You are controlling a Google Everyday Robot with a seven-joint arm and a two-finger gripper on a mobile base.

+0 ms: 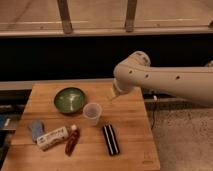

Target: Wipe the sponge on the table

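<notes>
The sponge (36, 129), a small blue-grey pad, lies near the left edge of the wooden table (132, 132). My white arm (170, 80) reaches in from the right, over the table's back right part. Mostly hidden under the arm's bent joint, my gripper (112, 97) hangs well above the wood, right of the green bowl and behind the cup. It is far from the sponge, which lies across the table to its front left. Nothing shows in the gripper.
A green bowl (69, 99) stands at the back left and a clear plastic cup (92, 112) mid-table. A white labelled packet (52, 137), a red-brown bottle (72, 140) and a black ridged block (111, 139) lie along the front. A dark wall runs behind.
</notes>
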